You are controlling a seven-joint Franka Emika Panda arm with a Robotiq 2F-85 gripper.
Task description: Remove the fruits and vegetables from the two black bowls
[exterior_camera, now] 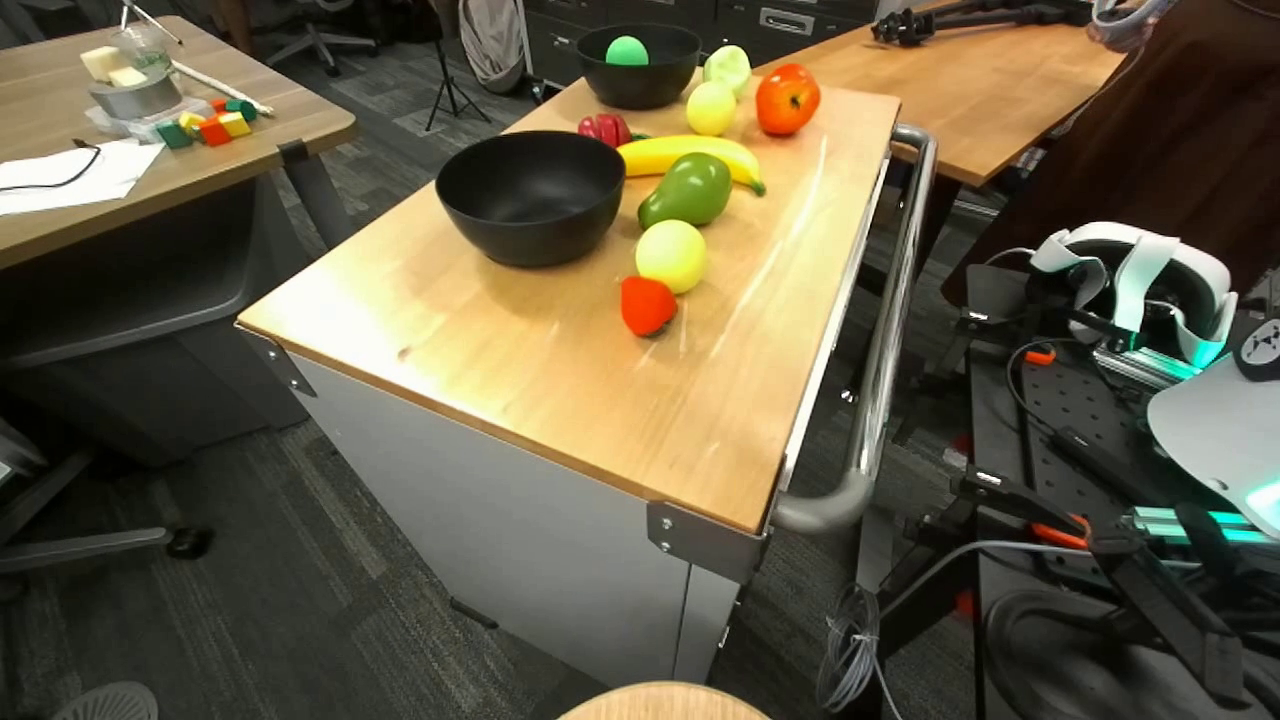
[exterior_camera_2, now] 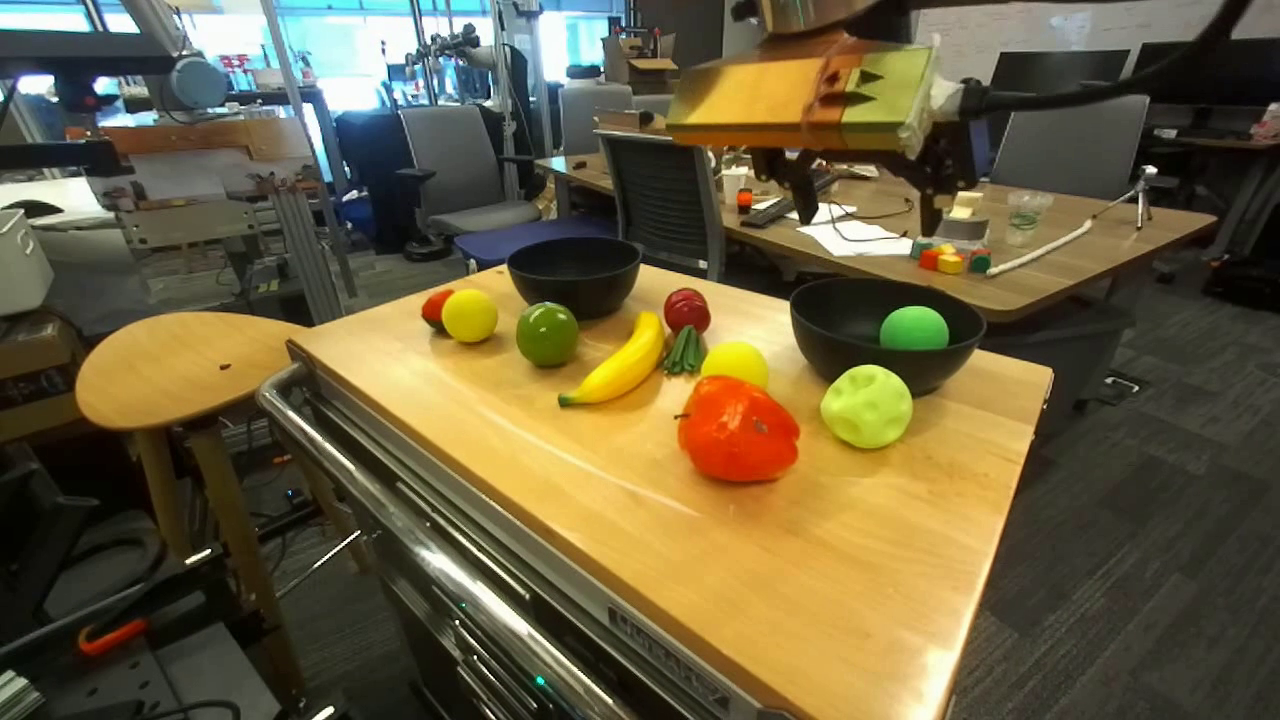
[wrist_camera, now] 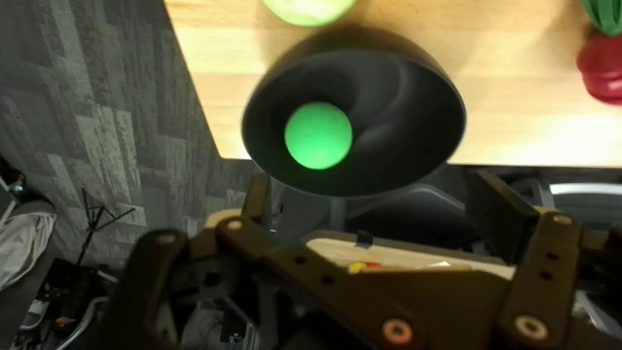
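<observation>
pale wooden desk (exterior_camera_2: 850,560): bright green ball (exterior_camera_2: 914,328) inside round matte black bowl (exterior_camera_2: 835,355); curved yellow banana (exterior_camera_2: 618,365) and dark green pear-shaped piece (exterior_camera: 690,190) on desk near second round black bowl (exterior_camera_2: 590,300). black two-fingered hand (exterior_camera_2: 868,216) apart from ball, spread wide.

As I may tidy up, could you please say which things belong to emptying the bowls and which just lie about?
Job: black bowls, bright green ball, banana, pear-shaped piece, pale green ball, yellow balls, red-orange piece, leafy red piece, small red piece.

Lying about: grey roll, coloured blocks, headset.
</observation>
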